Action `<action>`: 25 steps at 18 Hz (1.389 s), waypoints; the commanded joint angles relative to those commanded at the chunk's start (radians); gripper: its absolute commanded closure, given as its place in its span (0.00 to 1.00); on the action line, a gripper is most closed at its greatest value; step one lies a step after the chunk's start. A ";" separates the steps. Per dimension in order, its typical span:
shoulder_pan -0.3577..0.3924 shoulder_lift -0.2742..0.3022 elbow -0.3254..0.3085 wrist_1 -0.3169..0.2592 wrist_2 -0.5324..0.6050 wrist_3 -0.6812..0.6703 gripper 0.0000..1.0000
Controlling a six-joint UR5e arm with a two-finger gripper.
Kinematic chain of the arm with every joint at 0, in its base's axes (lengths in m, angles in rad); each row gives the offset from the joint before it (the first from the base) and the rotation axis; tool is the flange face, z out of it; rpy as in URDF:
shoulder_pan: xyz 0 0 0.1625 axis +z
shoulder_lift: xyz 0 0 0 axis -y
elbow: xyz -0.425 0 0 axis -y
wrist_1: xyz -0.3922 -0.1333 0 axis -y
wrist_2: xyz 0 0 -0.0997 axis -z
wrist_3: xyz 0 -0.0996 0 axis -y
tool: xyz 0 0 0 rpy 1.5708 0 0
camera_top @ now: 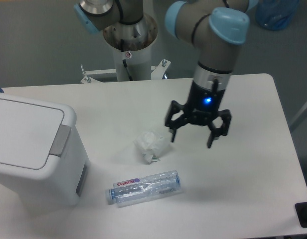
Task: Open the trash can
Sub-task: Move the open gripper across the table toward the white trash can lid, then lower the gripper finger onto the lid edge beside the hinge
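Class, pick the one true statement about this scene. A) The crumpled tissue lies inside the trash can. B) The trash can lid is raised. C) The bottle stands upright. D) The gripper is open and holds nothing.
D: the gripper hangs with fingers spread and nothing between them, above the table.

Trash can point(29, 149): white body and white lid, with a grey rectangular push tab point(59, 140) on the lid's right edge; a darker grey panel shows on its right side wall. Table point(253, 199): plain white, no pattern. Gripper point(192, 138): black fingers, a small blue light glowing on its body. Arm point(213, 45): grey links with light blue joint caps; wrist section silver above black. Crumpled paper point(152, 145): white, with a small green fleck at its lower edge. Bottle point(146, 187): clear plastic, blue cap, label with red-and-purple lettering. Pedestal point(129, 45): white, with a small red-marked sticker. Background floor: dull grey.
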 joint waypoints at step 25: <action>-0.250 0.003 -0.006 0.081 -0.055 -0.256 0.00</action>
